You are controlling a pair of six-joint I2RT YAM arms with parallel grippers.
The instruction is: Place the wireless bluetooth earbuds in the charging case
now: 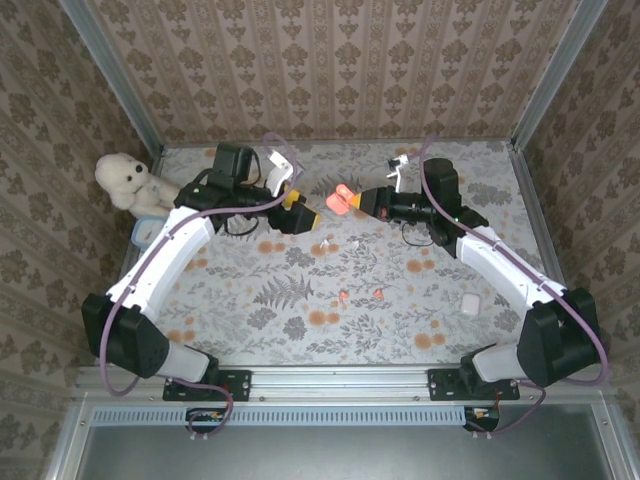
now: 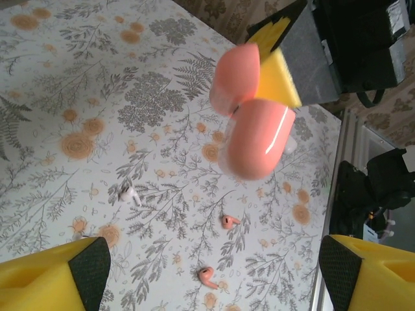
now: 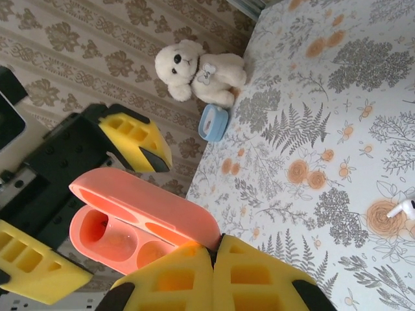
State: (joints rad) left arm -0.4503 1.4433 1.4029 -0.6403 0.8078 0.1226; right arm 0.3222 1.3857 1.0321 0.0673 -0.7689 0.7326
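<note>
Open pink charging case (image 3: 139, 220) is clamped in the right gripper (image 3: 214, 259) – left gripper (image 1: 300, 212) is spread wide, earbuds (image 2: 228, 221) scattered on the table (image 2: 58, 168).

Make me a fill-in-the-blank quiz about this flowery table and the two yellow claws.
1. The right claw is shut on a pink case whose lid stands ____.
2. The left claw, jaws wide apart, holds ____.
3. Orange earbuds lying loose on the table number ____.
4. The white soft toy by the wall is a teddy ____.
Missing words: open; nothing; two; bear.
</note>
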